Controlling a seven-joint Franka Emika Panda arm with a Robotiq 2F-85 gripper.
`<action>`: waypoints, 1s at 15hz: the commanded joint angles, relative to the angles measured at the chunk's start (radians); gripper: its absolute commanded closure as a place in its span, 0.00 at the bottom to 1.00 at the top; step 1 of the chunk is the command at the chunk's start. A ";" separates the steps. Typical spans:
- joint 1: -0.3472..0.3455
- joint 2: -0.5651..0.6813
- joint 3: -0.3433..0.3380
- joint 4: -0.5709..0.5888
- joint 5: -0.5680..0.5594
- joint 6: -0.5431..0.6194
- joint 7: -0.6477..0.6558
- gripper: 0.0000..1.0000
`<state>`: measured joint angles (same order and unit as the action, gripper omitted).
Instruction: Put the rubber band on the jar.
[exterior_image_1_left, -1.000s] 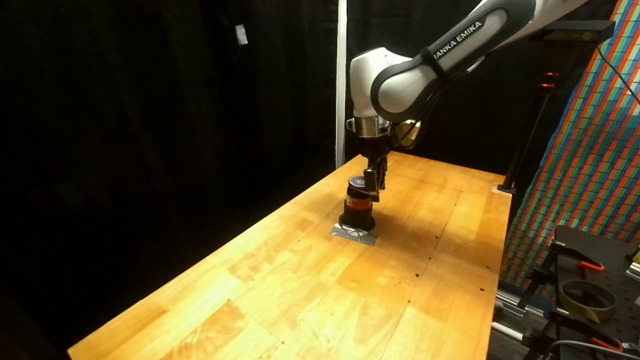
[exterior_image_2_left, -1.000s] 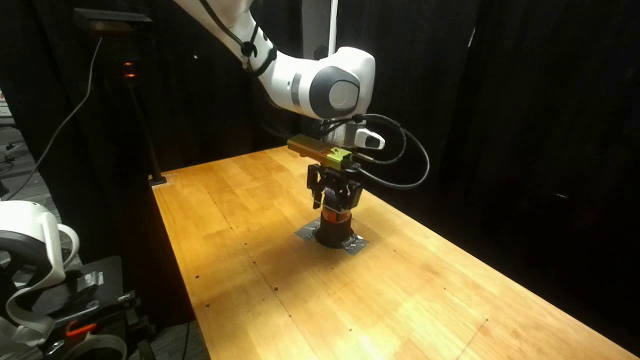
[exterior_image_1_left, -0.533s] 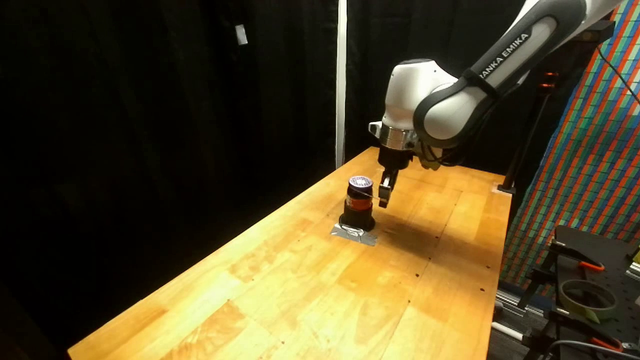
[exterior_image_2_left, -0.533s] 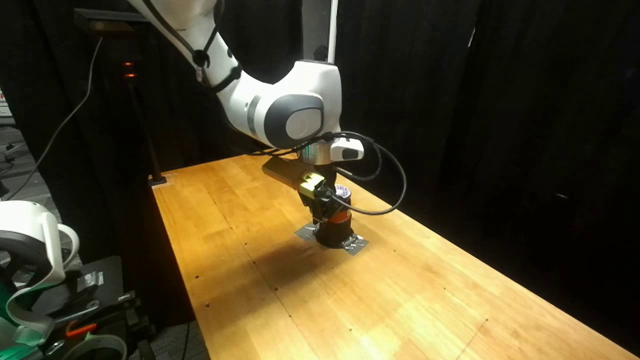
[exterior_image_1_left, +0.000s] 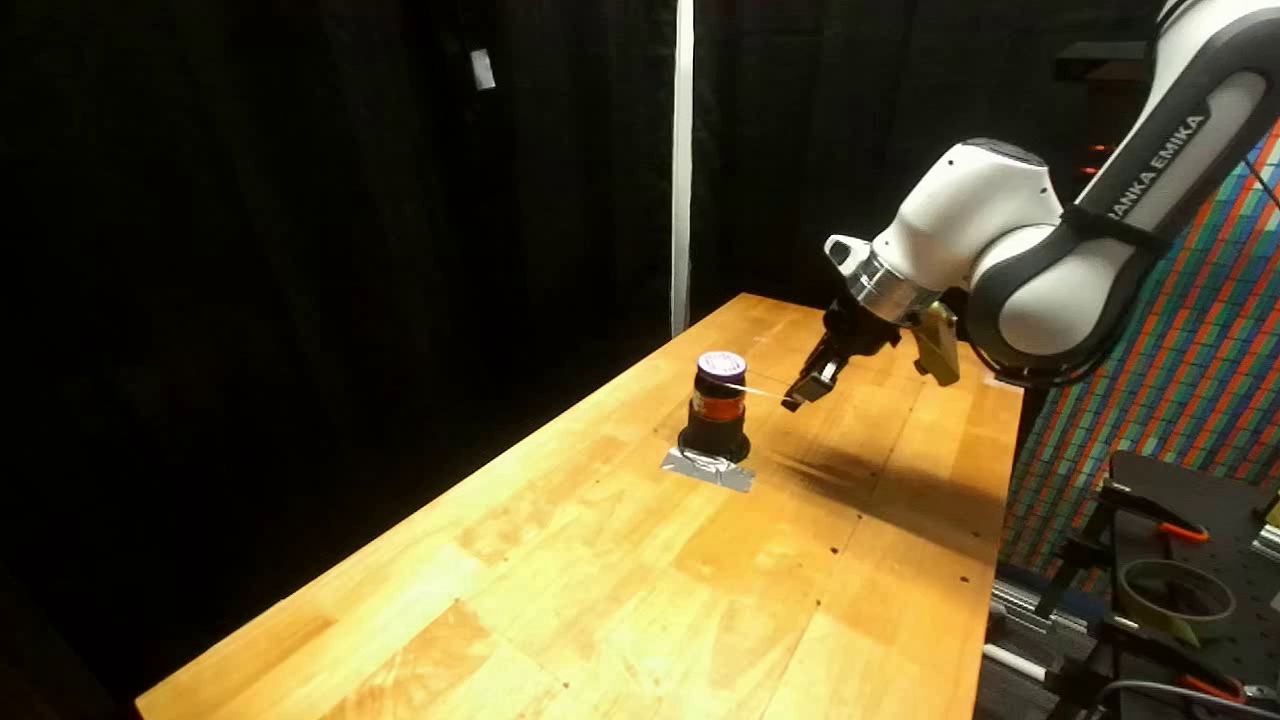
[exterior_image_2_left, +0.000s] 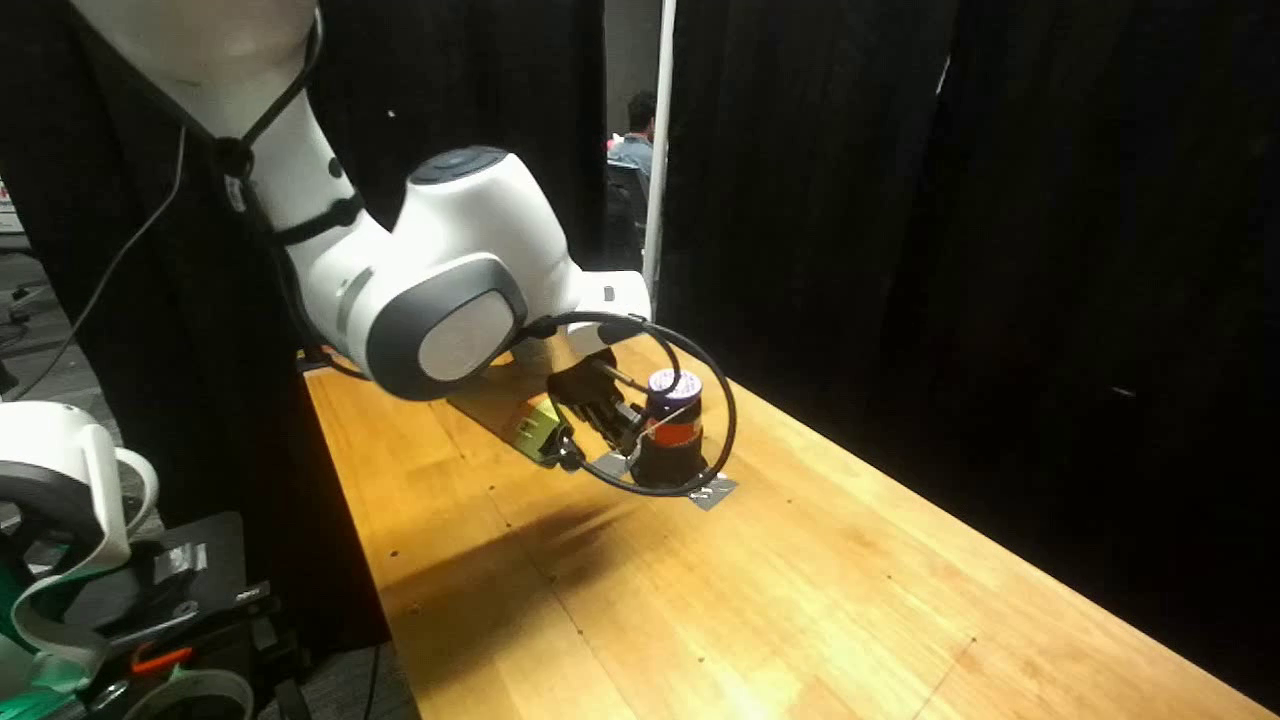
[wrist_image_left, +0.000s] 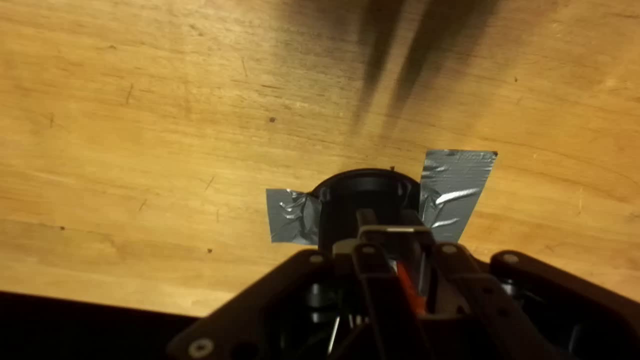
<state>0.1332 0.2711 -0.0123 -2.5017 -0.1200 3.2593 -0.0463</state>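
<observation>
Holding a rubber band (exterior_image_1_left: 765, 393) taut from purple-lidded jar (exterior_image_1_left: 718, 406) to narrowly parted Robotiq gripper (wrist_image_left: 390, 221), apparently mid-fitting and next needing to slip it free.

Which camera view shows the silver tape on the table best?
The wrist view: both pieces of silver tape look large there, beside the jar's dark base. Both exterior views show it smaller: a single strip, or two pieces with a black cable partly in front.

"Where's it bright?"
"The table (exterior_image_1_left: 560, 600), in both exterior views; the curtains (exterior_image_1_left: 300, 250) are nearly black."
"Glare?"
"On the tape (wrist_image_left: 455, 195) in the wrist view. Soft shadows (wrist_image_left: 377, 55) there, too."
</observation>
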 joint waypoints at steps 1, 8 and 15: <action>0.045 -0.032 -0.067 -0.138 -0.007 0.285 -0.038 0.81; -0.046 0.164 0.002 -0.201 -0.062 0.825 -0.114 0.81; -0.228 0.315 0.091 -0.005 -0.205 0.966 -0.204 0.79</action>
<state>0.0073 0.5658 0.0059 -2.6053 -0.2701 4.2242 -0.1954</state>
